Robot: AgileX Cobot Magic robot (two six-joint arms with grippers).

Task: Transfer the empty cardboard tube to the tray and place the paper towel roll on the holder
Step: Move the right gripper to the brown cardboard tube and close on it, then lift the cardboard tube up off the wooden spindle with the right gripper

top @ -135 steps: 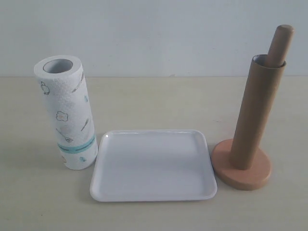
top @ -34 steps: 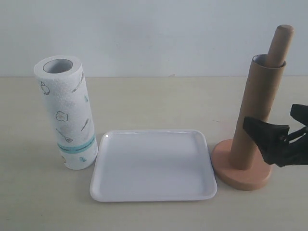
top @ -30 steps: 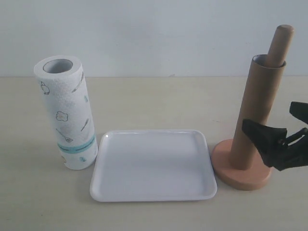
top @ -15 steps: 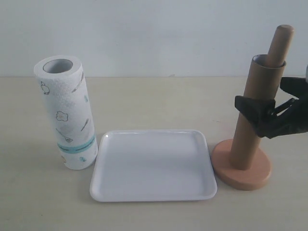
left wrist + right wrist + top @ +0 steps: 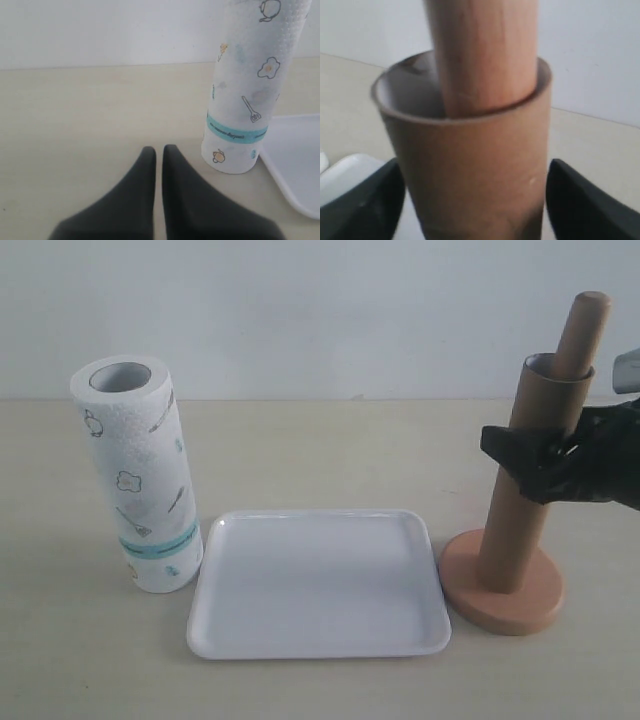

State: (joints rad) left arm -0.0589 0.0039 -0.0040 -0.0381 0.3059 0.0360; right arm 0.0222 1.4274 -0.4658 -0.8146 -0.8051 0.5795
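Note:
The brown cardboard tube (image 5: 520, 530) stands sleeved over the wooden holder (image 5: 500, 605), whose pole (image 5: 583, 330) sticks out of its top. My right gripper (image 5: 535, 445) is open and straddles the tube's upper part, one finger on each side. In the right wrist view the tube (image 5: 470, 150) fills the space between the fingers, with only a thin gap showing on each side. The paper towel roll (image 5: 140, 480) stands upright just left of the white tray (image 5: 315, 512). My left gripper (image 5: 158, 149) is shut and empty, low over the table, short of the roll (image 5: 247, 90).
The tray lies flat between the roll and the holder's round base, and its corner (image 5: 295, 165) shows beside the roll in the left wrist view. A pale wall runs behind the beige table (image 5: 320, 440). The left gripper does not appear in the exterior view.
My right gripper came in from the right and moved in around the tube's upper part. Tube, roll and tray have not moved.

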